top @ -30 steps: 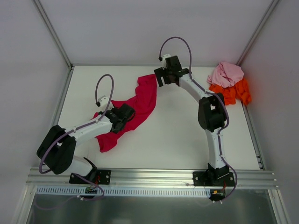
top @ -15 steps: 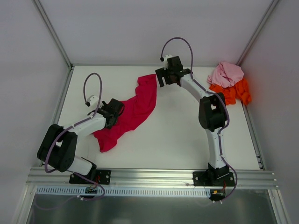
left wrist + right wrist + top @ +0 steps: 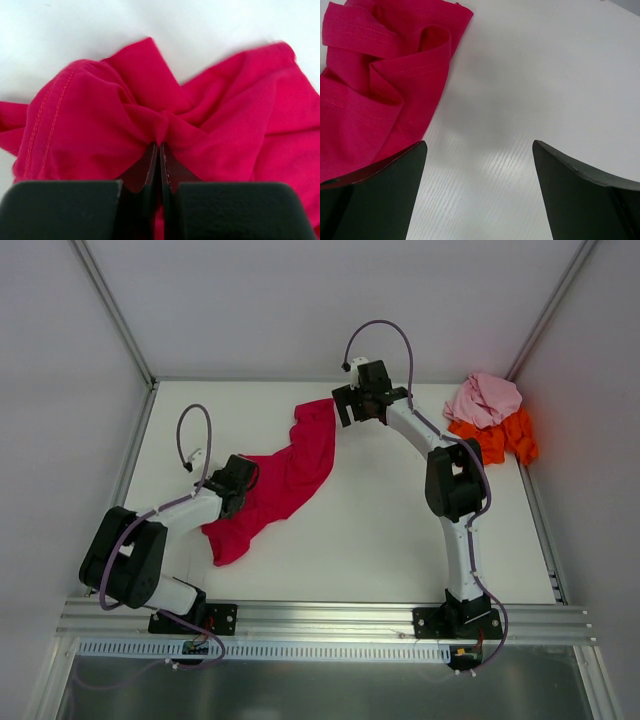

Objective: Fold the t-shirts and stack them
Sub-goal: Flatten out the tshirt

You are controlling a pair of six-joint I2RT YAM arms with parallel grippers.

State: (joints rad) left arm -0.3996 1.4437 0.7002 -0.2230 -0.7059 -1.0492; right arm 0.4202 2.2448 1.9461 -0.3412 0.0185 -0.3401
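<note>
The crimson-magenta t-shirt lies crumpled and stretched across the left half of the white table. My left gripper is shut on a bunched fold near the shirt's left edge; in the left wrist view the cloth puckers at the closed fingertips. My right gripper hangs open just beside the shirt's far end, over bare table. In the right wrist view the shirt lies left of the open gripper. The pale pink t-shirt is heaped on the bright orange t-shirt at the far right.
White enclosure walls with metal corner posts close in the table on three sides. An aluminium rail carrying both arm bases runs along the near edge.
My left gripper has moved down on the crimson shirt and shut on a fold of it. The right arm has barely moved.
</note>
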